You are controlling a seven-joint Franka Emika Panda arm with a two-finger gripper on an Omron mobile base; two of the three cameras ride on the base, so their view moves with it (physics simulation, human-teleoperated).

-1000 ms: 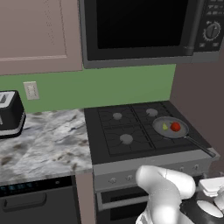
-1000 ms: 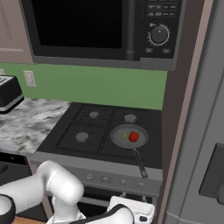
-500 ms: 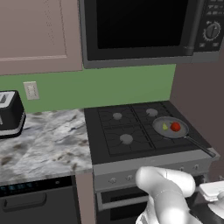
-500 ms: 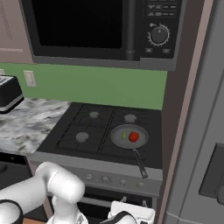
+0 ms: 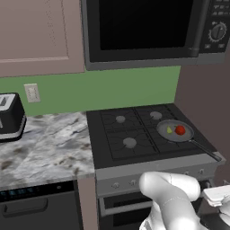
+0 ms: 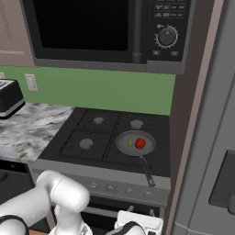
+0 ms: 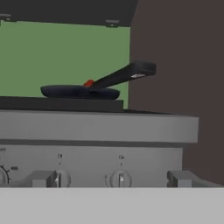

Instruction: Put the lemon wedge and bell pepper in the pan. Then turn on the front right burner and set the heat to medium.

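The grey pan (image 5: 176, 133) sits on the front right burner of the cooktop and covers its cap. Its dark handle (image 6: 148, 172) points toward the stove's front edge. Inside the pan lie the red bell pepper (image 5: 180, 130) and, just left of it, the pale lemon wedge (image 5: 169, 130); both also appear as bell pepper (image 6: 140, 143) and lemon wedge (image 6: 130, 142). My gripper (image 7: 111, 178) hangs low in front of the stove's control panel. It is open and holds nothing. A knob (image 7: 120, 179) lies between its fingertips (image 7: 41, 178). From there I see the pan (image 7: 78, 92) side-on.
A row of knobs (image 6: 110, 187) runs along the stove front. A microwave (image 5: 143, 31) hangs above the cooktop. A brown wall panel (image 6: 193, 114) stands close on the right. Marble counter (image 5: 45, 148) with a toaster (image 5: 10, 117) lies left.
The arm has shifted only slightly low in front of the stove. The pan, pepper and wedge have not moved.
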